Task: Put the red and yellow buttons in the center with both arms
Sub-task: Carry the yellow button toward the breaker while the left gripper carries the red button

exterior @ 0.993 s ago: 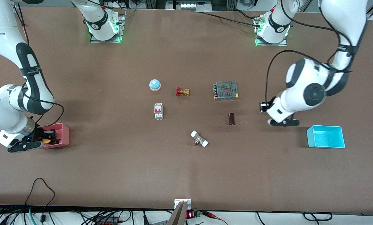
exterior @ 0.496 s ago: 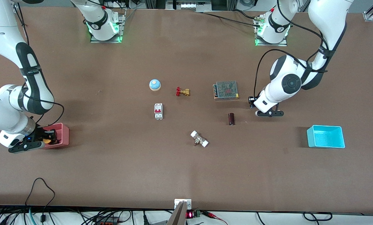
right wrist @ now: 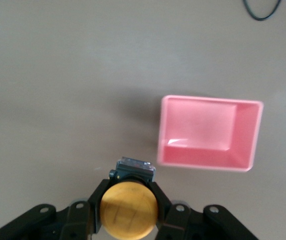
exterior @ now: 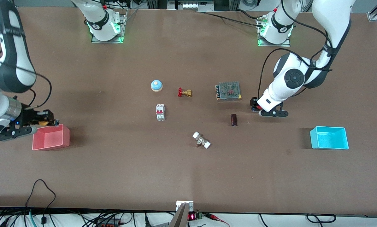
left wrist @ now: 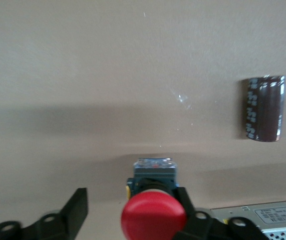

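Note:
My right gripper (exterior: 46, 121) is shut on the yellow button (right wrist: 128, 210) and holds it in the air over the table, just off the pink tray's (exterior: 51, 136) rim. My left gripper (exterior: 254, 105) is low at the table beside the power supply (exterior: 228, 91) and the capacitor (exterior: 234, 120). In the left wrist view its jaws (left wrist: 132, 200) are open. The red button (left wrist: 153, 218) stands between them, against one finger (left wrist: 188, 200); the other finger (left wrist: 78, 210) is well apart from it.
A blue dome (exterior: 156, 85), a red-handled valve (exterior: 184, 92), a breaker (exterior: 160, 112) and a white-capped fitting (exterior: 201, 140) lie mid-table. The blue tray (exterior: 329, 137) sits toward the left arm's end. The pink tray (right wrist: 208, 132) holds nothing.
My right gripper has lifted out of the pink tray with the yellow button. My left arm has come down a little beside the power supply.

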`<state>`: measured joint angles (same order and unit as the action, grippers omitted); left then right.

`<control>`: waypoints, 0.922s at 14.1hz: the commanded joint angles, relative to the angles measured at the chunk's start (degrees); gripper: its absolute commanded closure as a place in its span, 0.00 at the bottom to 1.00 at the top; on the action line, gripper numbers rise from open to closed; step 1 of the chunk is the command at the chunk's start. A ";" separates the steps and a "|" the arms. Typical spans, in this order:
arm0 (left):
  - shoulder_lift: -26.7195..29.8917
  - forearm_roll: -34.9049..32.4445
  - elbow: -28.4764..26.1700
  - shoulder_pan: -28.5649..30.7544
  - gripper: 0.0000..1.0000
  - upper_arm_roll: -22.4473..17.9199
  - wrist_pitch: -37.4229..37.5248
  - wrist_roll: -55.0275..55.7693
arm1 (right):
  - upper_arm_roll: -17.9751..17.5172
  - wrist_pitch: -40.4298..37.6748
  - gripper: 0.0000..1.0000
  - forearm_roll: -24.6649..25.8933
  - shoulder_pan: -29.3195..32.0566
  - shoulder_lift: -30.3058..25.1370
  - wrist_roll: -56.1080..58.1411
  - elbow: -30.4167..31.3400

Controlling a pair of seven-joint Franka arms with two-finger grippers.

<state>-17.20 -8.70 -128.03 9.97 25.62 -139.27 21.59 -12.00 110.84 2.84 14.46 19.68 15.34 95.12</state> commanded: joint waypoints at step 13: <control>-5.65 -6.94 1.03 0.22 0.73 -1.19 -1.88 4.25 | -2.42 27.32 0.73 0.41 -18.32 3.77 -23.34 20.54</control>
<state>-22.60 -13.73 -126.51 10.05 25.03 -139.55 24.13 -14.78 135.64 2.54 -1.97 22.38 -5.76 114.56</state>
